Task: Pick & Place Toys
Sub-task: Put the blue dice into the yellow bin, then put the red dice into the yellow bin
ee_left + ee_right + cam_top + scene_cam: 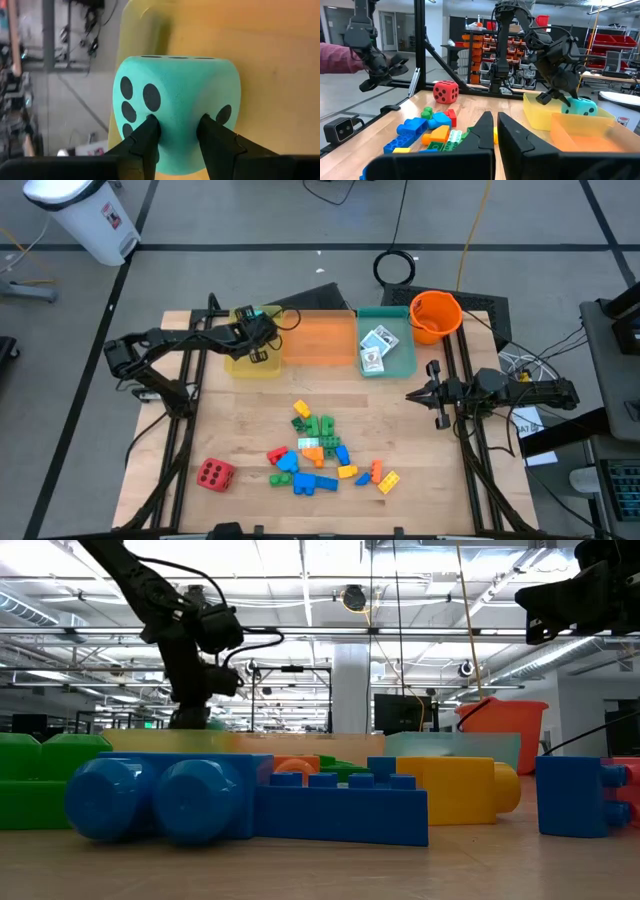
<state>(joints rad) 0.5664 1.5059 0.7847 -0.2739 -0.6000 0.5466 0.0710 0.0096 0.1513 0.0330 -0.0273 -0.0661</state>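
We see the left gripper (176, 131) clenched on the cyan die (177, 102), held over the yellow tray (255, 358) at upper left of the high view. Right gripper (495, 129) waits at right edge, fingers nearly closed, empty. Teal tray (398, 362) holds card packs (376, 346). Bricks (320, 452) lie lower centre, red die lower left.

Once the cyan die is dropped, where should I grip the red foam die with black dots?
Probably from straight above, fingers across two opposite flat side faces. The red foam die sits apart from the plastic bricks, near the table's front-left corner, with bare wood around it.
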